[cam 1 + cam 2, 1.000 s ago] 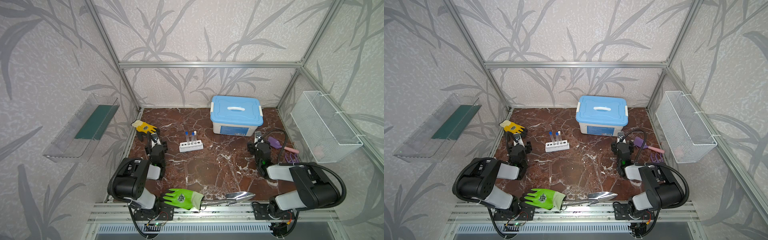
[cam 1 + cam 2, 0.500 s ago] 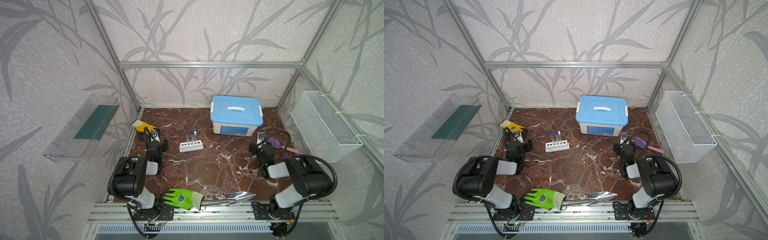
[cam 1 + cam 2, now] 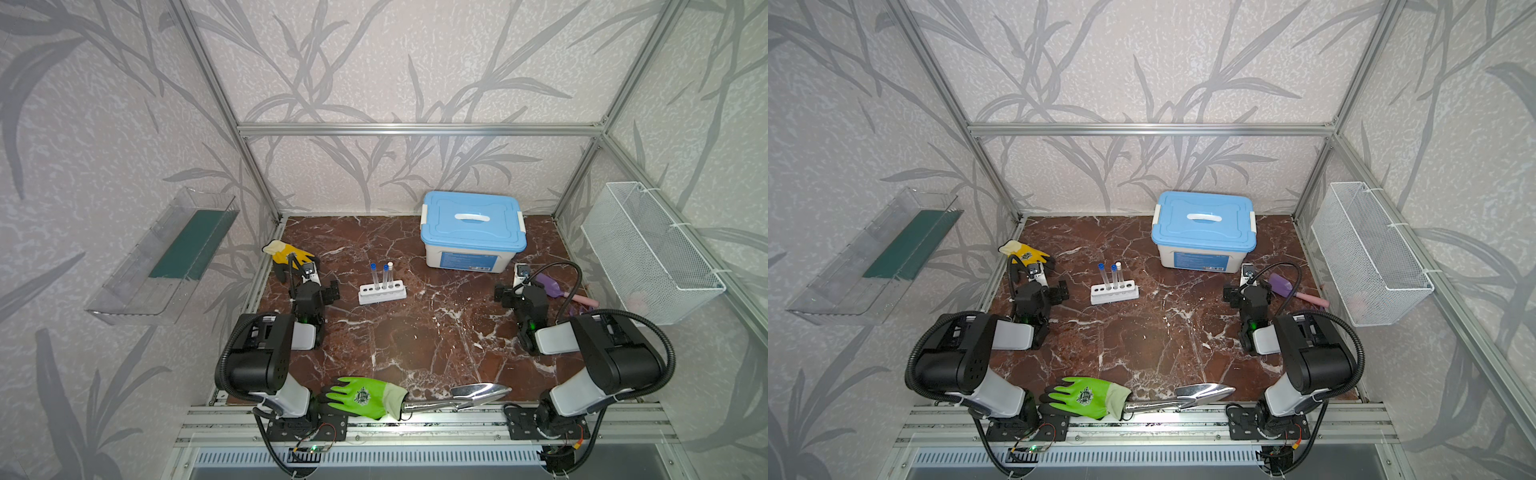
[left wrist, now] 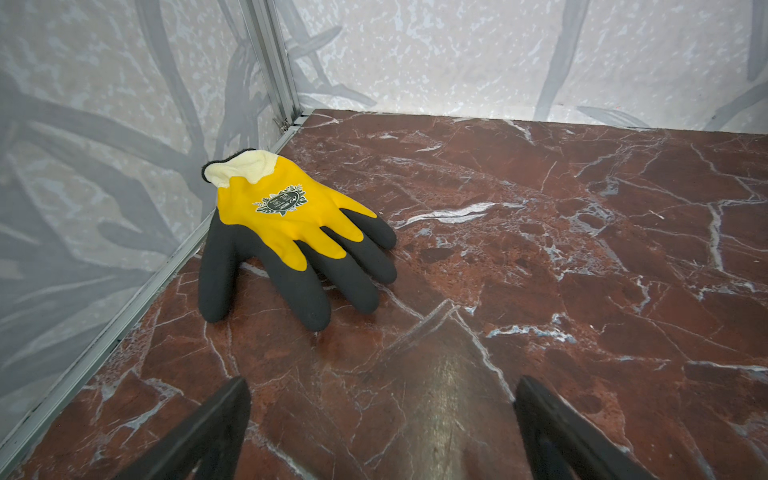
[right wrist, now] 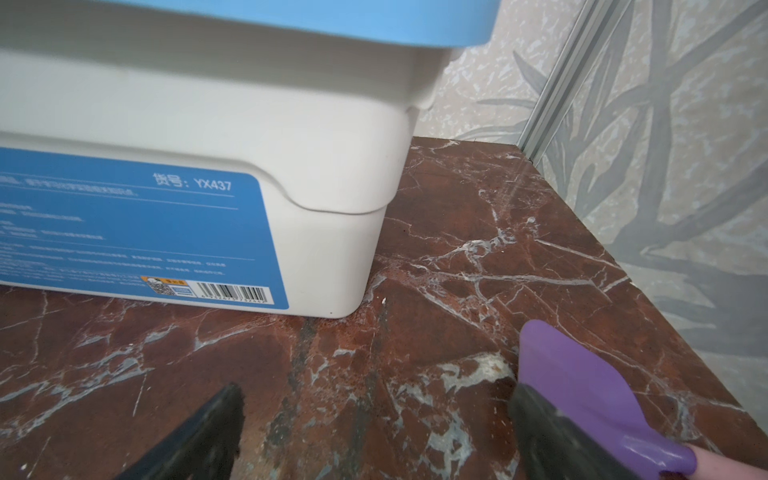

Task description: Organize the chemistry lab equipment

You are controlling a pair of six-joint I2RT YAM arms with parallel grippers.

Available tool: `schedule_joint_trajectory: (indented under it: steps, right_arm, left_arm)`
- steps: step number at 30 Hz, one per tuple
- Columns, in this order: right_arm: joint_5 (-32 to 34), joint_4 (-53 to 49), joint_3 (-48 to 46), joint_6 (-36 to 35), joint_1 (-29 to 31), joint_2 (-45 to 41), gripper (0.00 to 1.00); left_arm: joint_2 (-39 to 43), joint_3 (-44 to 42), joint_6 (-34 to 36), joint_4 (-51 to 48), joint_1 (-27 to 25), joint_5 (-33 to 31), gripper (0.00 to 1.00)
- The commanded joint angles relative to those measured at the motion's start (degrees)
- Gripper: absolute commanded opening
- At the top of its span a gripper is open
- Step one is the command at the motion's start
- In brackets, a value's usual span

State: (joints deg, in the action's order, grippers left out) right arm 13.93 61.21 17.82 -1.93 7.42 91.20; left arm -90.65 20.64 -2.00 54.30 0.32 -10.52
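White plastic, stiff and light by the look of it, makes up the six-hole rack (image 3: 382, 292). You will find it on the red-brown marbled worktop (image 3: 415, 340), left of the blue-lidded box (image 3: 471, 226) in both top views, a little nearer the front edge and well apart from it. Three test tubes (image 3: 1113, 276) stand upright in it, thin and clear, two with blue caps and one with a white cap. At least two holes at the end away from the box show empty. Treat the tubes as light, smooth-walled and easy to crack or let slip. I would have you take one on the bare wall just under its cap, above the rack, squeeze gently and draw it straight up so it does not bind in its hole. If you move the rack itself, it is likely top-heavy with the tubes in it, so take it across its narrow width at the empty end and keep it level. Your left pincer (image 4: 382, 386) sits beyond the rack from the box, low over the worktop, its jaws wide apart with nothing between them, facing a yellow glove (image 4: 282, 216). Your right pincer (image 5: 376, 395) sits just in front of the box's right-hand corner, also spread wide and empty. A purple scoop (image 5: 582, 382) lies just beside one of its fingers, and I cannot tell whether they touch.
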Motion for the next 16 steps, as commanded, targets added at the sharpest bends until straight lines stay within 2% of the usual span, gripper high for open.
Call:
schedule_joint_trajectory:
  steps: [1,16]
  right_arm:
    - [-0.10,0.23,1.04,0.44,-0.30,-0.07,0.99]
    - [-0.06,0.13,1.08,0.44,-0.30,-0.07,0.99]
  left_arm:
    - [0.70,1.03,0.07,0.00,0.04,0.30,0.99]
    - [0.77,1.04,-0.02,-0.04,0.15,0.55,0.99]
